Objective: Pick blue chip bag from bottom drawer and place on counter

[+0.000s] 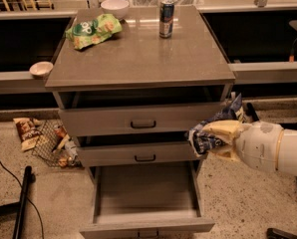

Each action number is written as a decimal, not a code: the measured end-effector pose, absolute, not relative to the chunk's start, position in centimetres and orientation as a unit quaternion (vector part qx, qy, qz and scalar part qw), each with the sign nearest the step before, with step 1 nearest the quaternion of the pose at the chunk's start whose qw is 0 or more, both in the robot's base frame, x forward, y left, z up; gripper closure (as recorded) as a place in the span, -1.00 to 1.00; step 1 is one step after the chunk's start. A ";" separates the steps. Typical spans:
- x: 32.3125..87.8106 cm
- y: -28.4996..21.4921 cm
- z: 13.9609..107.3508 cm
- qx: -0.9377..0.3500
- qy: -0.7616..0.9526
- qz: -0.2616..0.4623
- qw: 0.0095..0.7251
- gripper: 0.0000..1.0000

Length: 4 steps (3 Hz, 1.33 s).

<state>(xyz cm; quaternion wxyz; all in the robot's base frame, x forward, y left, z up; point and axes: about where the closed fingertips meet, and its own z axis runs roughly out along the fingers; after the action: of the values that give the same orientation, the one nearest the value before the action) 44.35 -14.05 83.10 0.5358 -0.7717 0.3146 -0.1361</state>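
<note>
My gripper [208, 139] is at the right of the cabinet, level with the middle drawer, on a white arm coming in from the right. Its cream fingers [223, 129] are shut on the blue chip bag [216, 127], a crumpled dark blue foil bag held in the air off the cabinet's right front corner. The bottom drawer [146, 222] is pulled out and shows nothing inside. The counter [138, 56] is the grey-brown top slab above, higher than the bag.
On the counter stand a green and yellow bag [92, 30], a white bowl [114, 7] and a can [166, 18]. A small bowl [41, 68] sits on the pale ledge at left. Snack packets [26, 131] and a wire basket [54, 143] lie on the floor at left.
</note>
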 end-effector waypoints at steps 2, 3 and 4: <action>48.8 -10.3 88.2 -0.822 0.229 -0.151 0.499 1.00; 52.2 -7.8 91.2 -0.849 0.174 -0.159 0.473 1.00; 55.9 -5.2 92.8 -0.866 0.138 -0.157 0.454 1.00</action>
<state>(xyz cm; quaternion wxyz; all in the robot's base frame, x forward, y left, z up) 55.88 -5.25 92.78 0.4537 -0.8662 0.1379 -0.1573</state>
